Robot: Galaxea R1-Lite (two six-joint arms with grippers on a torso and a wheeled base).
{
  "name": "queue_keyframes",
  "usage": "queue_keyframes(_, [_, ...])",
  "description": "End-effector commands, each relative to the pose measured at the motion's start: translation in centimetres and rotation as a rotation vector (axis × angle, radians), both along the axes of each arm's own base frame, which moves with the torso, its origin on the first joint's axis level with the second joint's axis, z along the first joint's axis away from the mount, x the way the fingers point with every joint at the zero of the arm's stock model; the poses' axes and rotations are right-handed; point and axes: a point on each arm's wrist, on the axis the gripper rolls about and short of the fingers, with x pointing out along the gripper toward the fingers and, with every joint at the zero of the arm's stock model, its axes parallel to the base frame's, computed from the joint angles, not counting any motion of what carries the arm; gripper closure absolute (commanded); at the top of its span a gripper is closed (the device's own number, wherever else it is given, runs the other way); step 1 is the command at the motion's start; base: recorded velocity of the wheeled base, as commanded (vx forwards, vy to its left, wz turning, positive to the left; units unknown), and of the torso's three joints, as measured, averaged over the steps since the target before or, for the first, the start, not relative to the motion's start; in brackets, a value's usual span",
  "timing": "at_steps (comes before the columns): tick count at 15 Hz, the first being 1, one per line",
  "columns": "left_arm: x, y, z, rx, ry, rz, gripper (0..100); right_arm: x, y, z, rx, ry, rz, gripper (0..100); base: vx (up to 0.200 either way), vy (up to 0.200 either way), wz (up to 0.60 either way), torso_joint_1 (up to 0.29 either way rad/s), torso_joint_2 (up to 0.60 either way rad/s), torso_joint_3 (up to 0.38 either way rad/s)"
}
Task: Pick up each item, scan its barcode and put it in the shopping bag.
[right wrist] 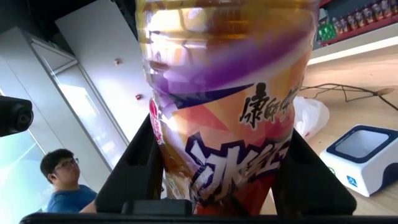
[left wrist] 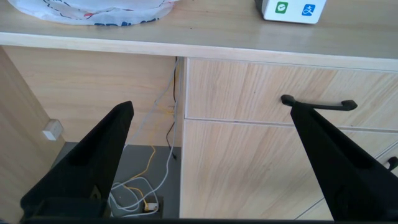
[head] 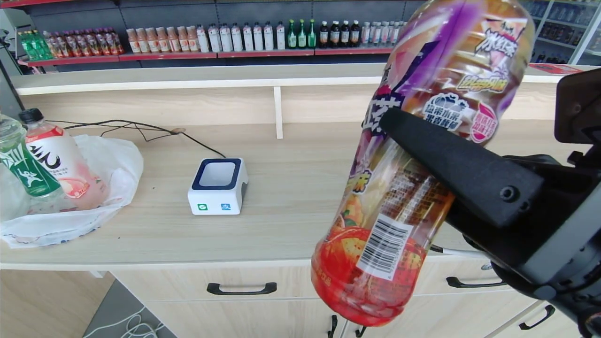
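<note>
Your right claw (head: 399,129) is clamped on the big tea bottle (head: 375,206), one black finger (head: 450,159) across the front of the label and the other behind it. The bottle is up in the air, close to the head camera and tilted, with its red bottom end lowest. The barcode (head: 385,246) (a white patch near that bottom end) faces the head camera. In the right wrist view the bottle (right wrist: 230,93) sits snug between both fingers.

Your left claw (left wrist: 214,168) has its fingers far apart and holds nothing. It is just past the counter edge and a little above it, in front of the drawers and a black drawer handle (left wrist: 318,104).

On the counter (head: 300,188), the small white scanner (head: 218,185) sits to the left of the held bottle and well apart from it. A black cable (head: 141,126) runs away from the scanner.

Farther left lies the white shopping bag (head: 117,164), spread out. A pink bottle (head: 61,159) and a green bottle (head: 21,164) are on it, side by side.

Behind the counter a shelf (head: 235,54) holds rows of drinks.
</note>
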Motion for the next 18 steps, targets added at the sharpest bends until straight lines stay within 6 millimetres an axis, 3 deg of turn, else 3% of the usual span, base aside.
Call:
queue_keyframes(1, [0.0, 0.0, 0.0, 0.0, 0.0, 0.001, 0, -0.3, -0.5, 0.2, 0.005, -0.016, -0.009, 100, 0.0, 0.0, 0.0, 0.0, 0.0, 0.0])
queue_keyframes(4, [0.0, 0.0, 0.0, 0.0, 0.001, 0.001, 0, 1.3, -1.1, -0.8, -0.052, -0.053, -0.124, 100, 0.0, 0.0, 0.0, 0.0, 0.0, 0.0])
queue_keyframes(7, [0.0, 0.0, 0.0, 0.0, 0.0, 0.001, 0, 2.9, -2.9, -2.6, -0.153, -0.088, -0.281, 100, 0.0, 0.0, 0.0, 0.0, 0.0, 0.0])
queue_keyframes(11, [0.0, 0.0, 0.0, 0.0, 0.001, 0.001, 0, 4.9, -5.2, -3.1, -0.247, -0.194, -0.503, 100, 0.0, 0.0, 0.0, 0.0, 0.0, 0.0])
queue_keyframes(14, [0.0, 0.0, 0.0, 0.0, 0.001, 0.001, 0, 4.5, -7.1, -3.8, -0.308, -0.204, -0.71, 100, 0.0, 0.0, 0.0, 0.0, 0.0, 0.0])
queue_keyframes(18, [0.0, 0.0, 0.0, 0.0, 0.0, -0.001, 0, 4.0, -7.8, -3.8, -0.329, -0.22, -0.784, 100, 0.0, 0.0, 0.0, 0.0, 0.0, 0.0])
